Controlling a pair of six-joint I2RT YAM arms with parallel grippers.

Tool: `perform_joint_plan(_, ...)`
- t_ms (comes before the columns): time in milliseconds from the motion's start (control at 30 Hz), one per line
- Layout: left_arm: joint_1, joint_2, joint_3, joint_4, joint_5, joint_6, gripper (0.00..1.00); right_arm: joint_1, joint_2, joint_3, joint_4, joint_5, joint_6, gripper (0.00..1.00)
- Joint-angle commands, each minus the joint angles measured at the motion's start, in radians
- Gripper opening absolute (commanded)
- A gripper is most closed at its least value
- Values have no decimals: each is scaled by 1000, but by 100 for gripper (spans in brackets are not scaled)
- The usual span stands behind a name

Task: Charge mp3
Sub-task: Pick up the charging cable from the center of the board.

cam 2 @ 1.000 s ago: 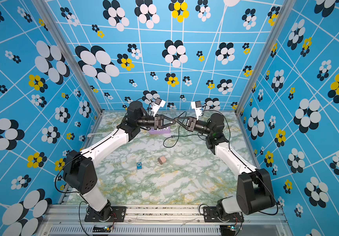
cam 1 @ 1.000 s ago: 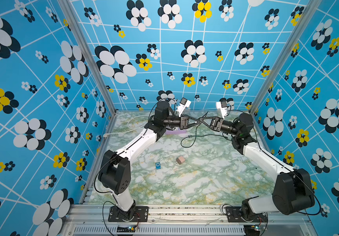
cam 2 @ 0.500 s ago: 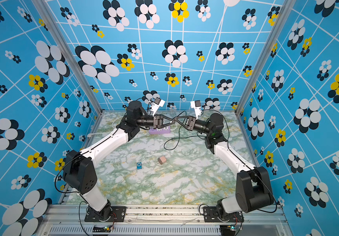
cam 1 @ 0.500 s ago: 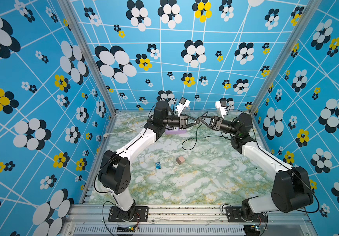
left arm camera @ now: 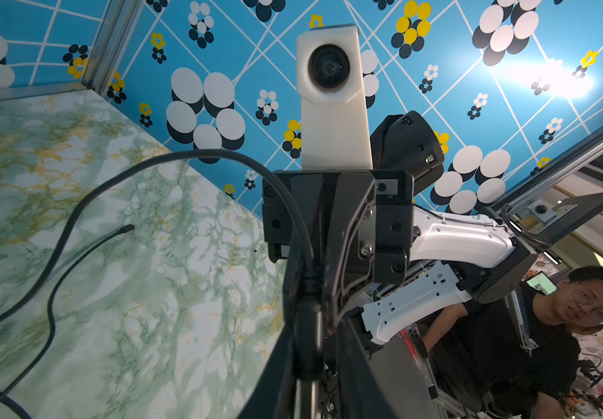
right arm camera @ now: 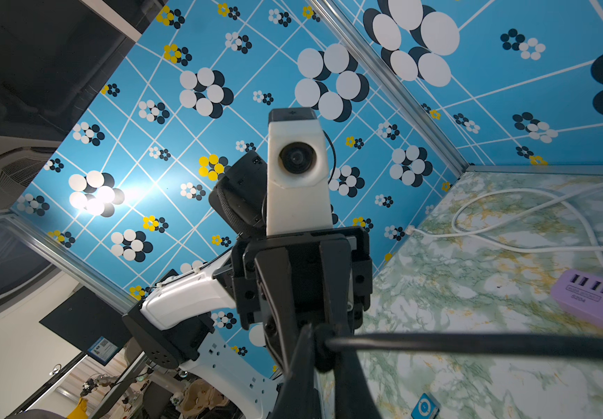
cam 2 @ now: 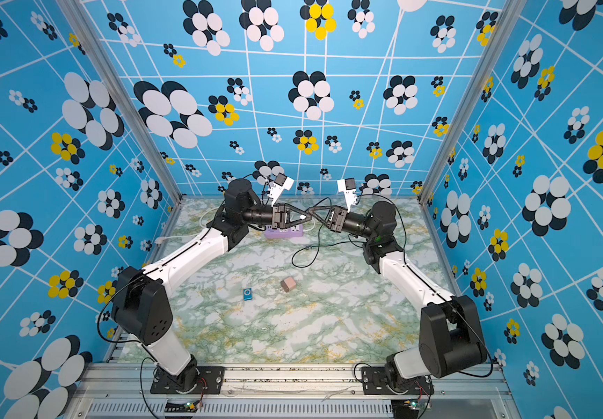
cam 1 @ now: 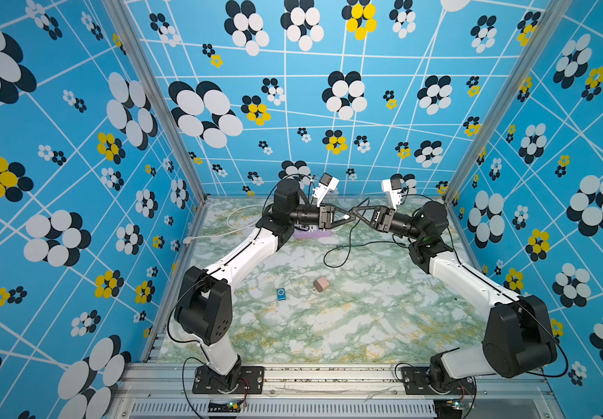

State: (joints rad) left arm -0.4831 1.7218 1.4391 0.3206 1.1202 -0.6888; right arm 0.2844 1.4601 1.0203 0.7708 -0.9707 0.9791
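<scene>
The right tool [cam 1: 357, 211] is pinching the cable [right arm camera: 474, 346] at the far side, the left tool [cam 1: 350, 217] beside it showing no clear grip, the mp3 [cam 1: 281, 294] lying well nearer, leftward, long axis near-far.

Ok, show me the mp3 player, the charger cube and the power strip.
mp3 player [cam 1: 281, 294], in a top view, middle of its face.
charger cube [cam 1: 321, 284], in a top view, its pink body.
power strip [cam 2: 284, 232], in a top view, its lilac side.

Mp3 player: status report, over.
Right claw shut on black cable, tip to tip with left claw, its grip unclear. Mp3 flat on table, unplugged, untouched. Pink charger cube beside it, not touching.
</scene>
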Motion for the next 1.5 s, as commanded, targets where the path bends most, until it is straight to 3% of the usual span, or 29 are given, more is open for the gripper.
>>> perform_joint_plan(0,15,-25,-19,64,2,-15,18,12,-11,21,5,-35,-23,3)
perform_joint_plan(300,28,-33,-33,91,23,-45,18,8,-21,13,-17,-35,-37,3)
perform_joint_plan(433,28,-28,-38,106,39,-59,0,9,-25,15,-29,-31,-46,5)
perform_joint_plan(467,28,-27,-40,109,44,-63,0,8,-27,16,-33,-27,-48,6)
perform_joint_plan(733,20,-22,-40,123,51,-72,0,13,-35,15,-46,-9,-59,25)
perform_joint_plan(1033,8,-10,-35,140,61,-87,0,30,-26,35,-54,-1,-73,26)
perform_joint_plan(1300,3,-9,-40,148,63,-96,0,32,3,62,-15,-14,-34,15)
perform_joint_plan(1467,2,-11,-42,148,58,-98,0,36,-4,58,-41,-19,-52,21)
